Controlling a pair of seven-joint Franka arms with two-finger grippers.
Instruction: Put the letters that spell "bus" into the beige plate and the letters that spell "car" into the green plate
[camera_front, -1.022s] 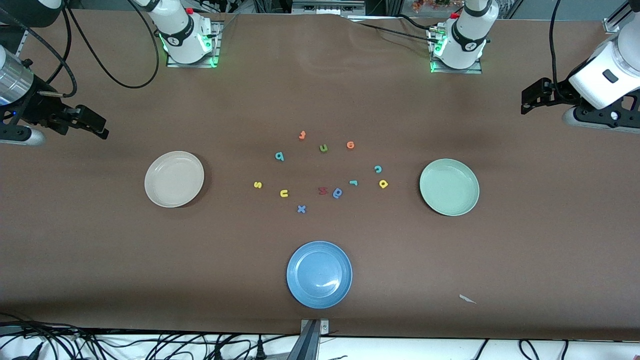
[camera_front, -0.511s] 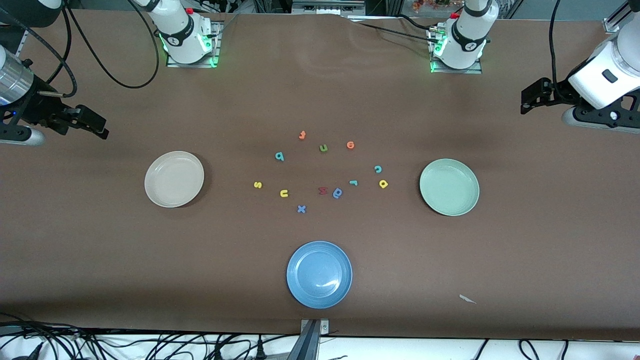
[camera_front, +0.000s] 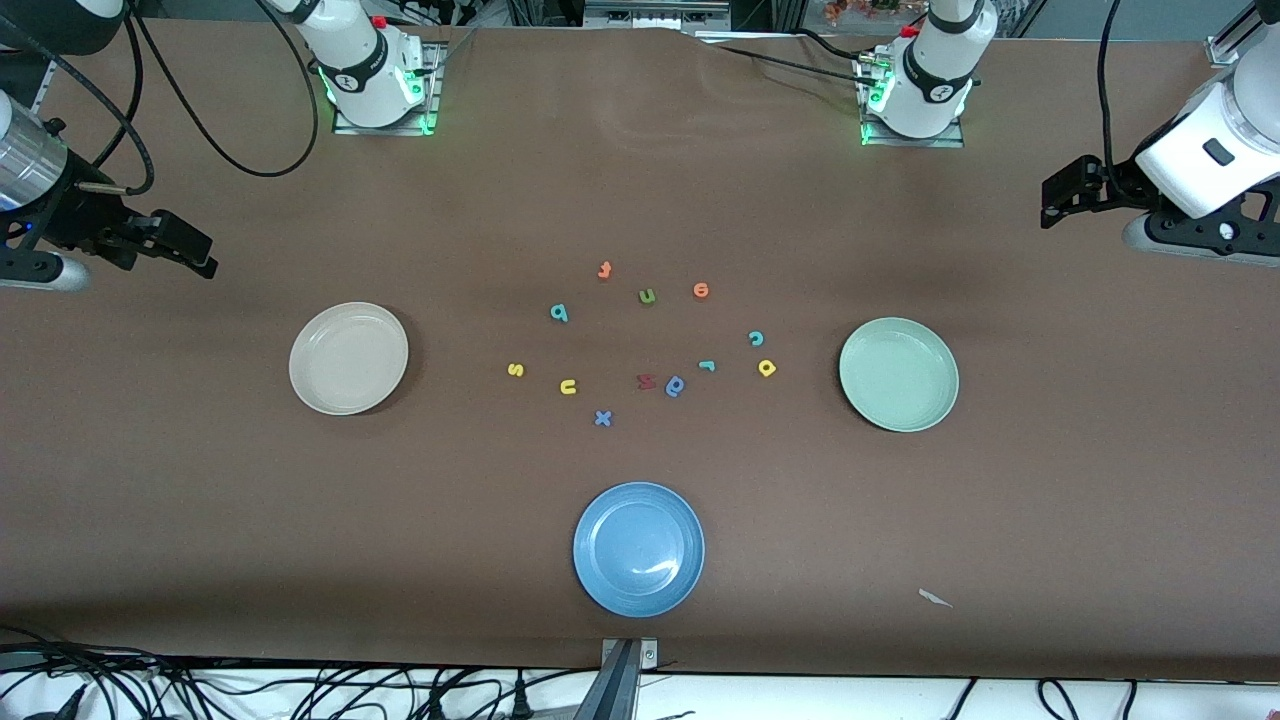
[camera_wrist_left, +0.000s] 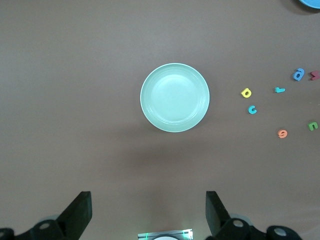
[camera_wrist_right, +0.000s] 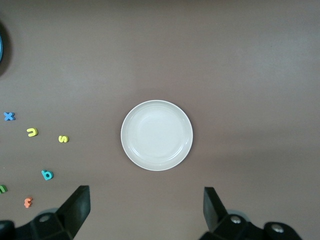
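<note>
The beige plate (camera_front: 348, 358) lies toward the right arm's end of the table and the green plate (camera_front: 898, 374) toward the left arm's end. Between them lie the teal "b" (camera_front: 559, 313), yellow "u" (camera_front: 568, 387), yellow "s" (camera_front: 516, 370), teal "c" (camera_front: 756, 338), yellow "a" (camera_front: 767, 368) and teal "r" (camera_front: 707, 365). My right gripper (camera_front: 205, 255) hangs open and empty high over the table's edge, looking down on the beige plate (camera_wrist_right: 156, 135). My left gripper (camera_front: 1048, 205) hangs open and empty at its end, above the green plate (camera_wrist_left: 174, 97).
A blue plate (camera_front: 638, 549) sits nearest the front camera. Other letters lie among the task's: orange "t" (camera_front: 604, 270), green "u" (camera_front: 647, 296), orange "e" (camera_front: 701, 290), a red letter (camera_front: 646, 381), a darker blue letter (camera_front: 676, 386), blue "x" (camera_front: 603, 418). A white scrap (camera_front: 935, 598) lies near the front edge.
The left arm's hand has not moved. The right arm, plates and letters have not moved.
</note>
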